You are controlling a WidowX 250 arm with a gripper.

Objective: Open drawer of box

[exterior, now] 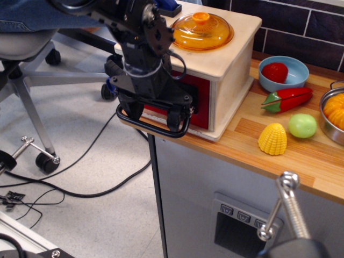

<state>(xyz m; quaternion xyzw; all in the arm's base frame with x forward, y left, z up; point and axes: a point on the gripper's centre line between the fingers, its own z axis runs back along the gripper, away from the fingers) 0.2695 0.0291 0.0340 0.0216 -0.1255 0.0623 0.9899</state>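
Note:
The box is a pale wooden cube with an orange domed lid, standing at the left end of the counter. Its red drawer front is mostly hidden behind my arm. The black loop handle sticks out toward the front left. My gripper points down right at the handle. Its two fingers stand apart, with their tips down at the handle's front bar. The jaws look open and hold nothing. I cannot tell whether the drawer is pulled out at all.
On the wooden counter, right of the box, are a blue bowl with a red fruit, a red pepper, a green fruit, yellow corn and a metal pot. A grey cabinet panel with buttons is below. An office chair stands on the left.

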